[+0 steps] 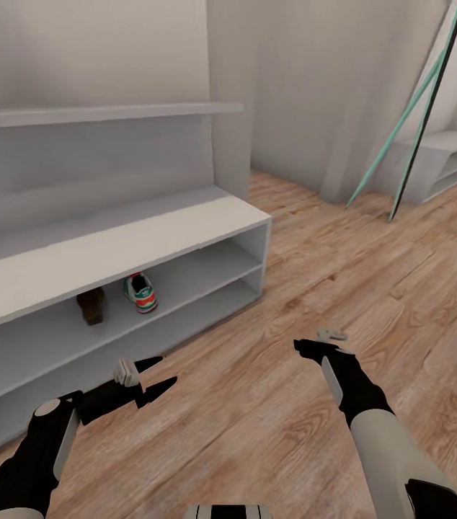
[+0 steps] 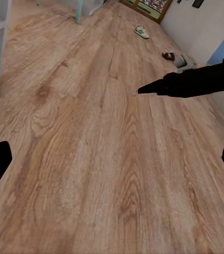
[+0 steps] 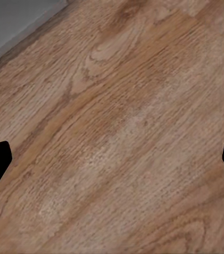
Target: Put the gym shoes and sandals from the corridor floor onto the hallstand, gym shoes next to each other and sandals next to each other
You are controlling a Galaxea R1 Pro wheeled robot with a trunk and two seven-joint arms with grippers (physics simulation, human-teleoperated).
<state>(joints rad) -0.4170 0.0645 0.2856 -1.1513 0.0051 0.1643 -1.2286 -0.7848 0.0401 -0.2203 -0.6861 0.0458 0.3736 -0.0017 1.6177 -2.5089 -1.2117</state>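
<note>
In the head view, one sandal (image 1: 91, 305) and one gym shoe (image 1: 140, 292) are seen side by side on the upper open shelf of the hallstand (image 1: 113, 249), toward its right end. The left claw (image 1: 158, 373) and right claw (image 1: 313, 341) are held low over the corridor floor (image 1: 279, 404), both spread wide and empty.

In the left wrist view, a second gym shoe (image 2: 141, 32) and a dark sandal (image 2: 168, 55) are seen far off on the floor, near the wall.

In the right wrist view, bare planks are seen between wide-set fingertips.

Half the task is judged done; next, the base must be driven to the remaining pair.
</note>
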